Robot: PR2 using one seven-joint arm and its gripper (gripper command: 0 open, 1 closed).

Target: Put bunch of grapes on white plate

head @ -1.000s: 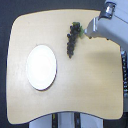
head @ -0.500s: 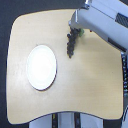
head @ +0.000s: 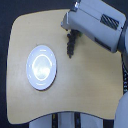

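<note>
the grapes [head: 70, 44] are a small dark, elongated cluster, lying or hanging lengthwise just below the arm's grey housing, over the pale wooden bench [head: 90, 85]. the end effector [head: 71, 34] sits right at the cluster's top end; whether it is spread or pinching the grapes cannot be told, since the housing hides it. the plate [head: 42, 68], round and white with a faint inner ring, lies apart toward the exterior view's left. bare bench lies between them.
</note>
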